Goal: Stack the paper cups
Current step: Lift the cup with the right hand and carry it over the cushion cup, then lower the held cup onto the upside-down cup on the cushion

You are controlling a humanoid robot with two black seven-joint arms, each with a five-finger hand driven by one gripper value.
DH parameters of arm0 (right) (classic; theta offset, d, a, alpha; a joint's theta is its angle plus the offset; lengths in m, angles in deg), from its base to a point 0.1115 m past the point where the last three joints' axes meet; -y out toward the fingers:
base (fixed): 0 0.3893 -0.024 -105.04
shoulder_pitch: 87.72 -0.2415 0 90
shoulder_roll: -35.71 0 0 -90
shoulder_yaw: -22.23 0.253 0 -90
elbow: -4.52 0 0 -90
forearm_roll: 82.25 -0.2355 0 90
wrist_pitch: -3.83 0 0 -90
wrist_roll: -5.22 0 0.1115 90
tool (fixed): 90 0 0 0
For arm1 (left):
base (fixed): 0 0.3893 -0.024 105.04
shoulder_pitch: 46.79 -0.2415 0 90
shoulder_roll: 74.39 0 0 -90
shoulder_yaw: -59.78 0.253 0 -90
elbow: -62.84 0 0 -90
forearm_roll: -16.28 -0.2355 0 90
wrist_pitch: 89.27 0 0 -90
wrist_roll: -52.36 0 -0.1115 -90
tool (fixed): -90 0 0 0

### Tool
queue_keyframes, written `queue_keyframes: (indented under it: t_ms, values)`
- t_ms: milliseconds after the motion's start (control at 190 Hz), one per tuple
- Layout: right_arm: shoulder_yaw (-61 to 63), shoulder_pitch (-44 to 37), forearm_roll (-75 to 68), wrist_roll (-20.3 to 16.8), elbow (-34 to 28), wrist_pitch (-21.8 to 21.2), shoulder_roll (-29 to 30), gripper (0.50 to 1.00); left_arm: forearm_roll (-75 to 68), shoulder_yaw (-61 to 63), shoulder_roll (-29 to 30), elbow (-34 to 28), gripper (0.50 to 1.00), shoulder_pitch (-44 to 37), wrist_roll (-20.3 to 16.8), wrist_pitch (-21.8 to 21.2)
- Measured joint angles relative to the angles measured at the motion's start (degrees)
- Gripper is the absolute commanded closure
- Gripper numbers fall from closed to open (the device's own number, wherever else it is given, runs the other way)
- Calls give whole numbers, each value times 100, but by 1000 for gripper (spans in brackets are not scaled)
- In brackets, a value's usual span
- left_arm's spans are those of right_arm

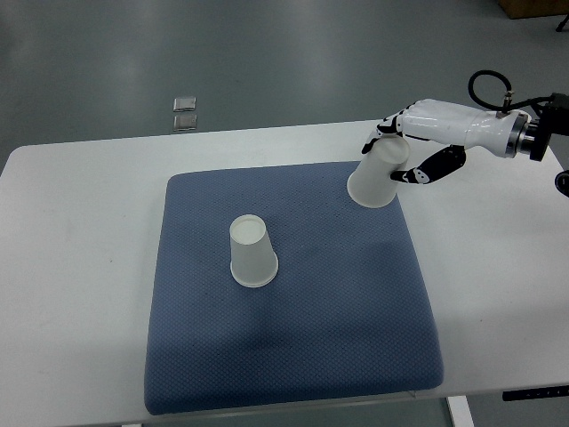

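No brand, label or writing can be read anywhere in the frame.

Nearest the bottom edge, a white table (71,356) with a smooth, matte top is seen; a darker strip of its frame shows at the lower right corner.

On the table a blue pad (293,356) is laid, roughly square with rounded corners, soft-looking, its surface finely dotted like woven fabric.

Left of the pad's centre a white paper cup (252,252) is stood upside down, wide rim on the pad, narrower base facing up; a plain tapered shape.

Further up, at the pad's upper right corner, a second paper cup (377,174) is held, also mouth down and tilted, its rim well above the pad. It is well apart from the first cup.

The right hand (418,142), glossy white shell with black joints, is clamped on this cup's upper part, fingers on the far side, thumb on the near side. A black cable is looped above its wrist.

Beyond the table, upper left, two small shiny square plates (185,113) are set in the grey floor (284,53).
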Motion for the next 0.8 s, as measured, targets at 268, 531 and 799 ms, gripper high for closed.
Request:
queue_keyframes:
  t_ms: [268,531,799]
  values:
    - [4,-622,-26,-148,-76,-722,545,1000,0,0,0,0,500,-3,2,0]
    - [-5,-1174,-67,-185,-93,-1206,1175,1000,0,0,0,0,500,0,2,0]
    - [-9,-1460,-84,-188,-112,-1602,1696,1000,0,0,0,0,500,-2,4,0]
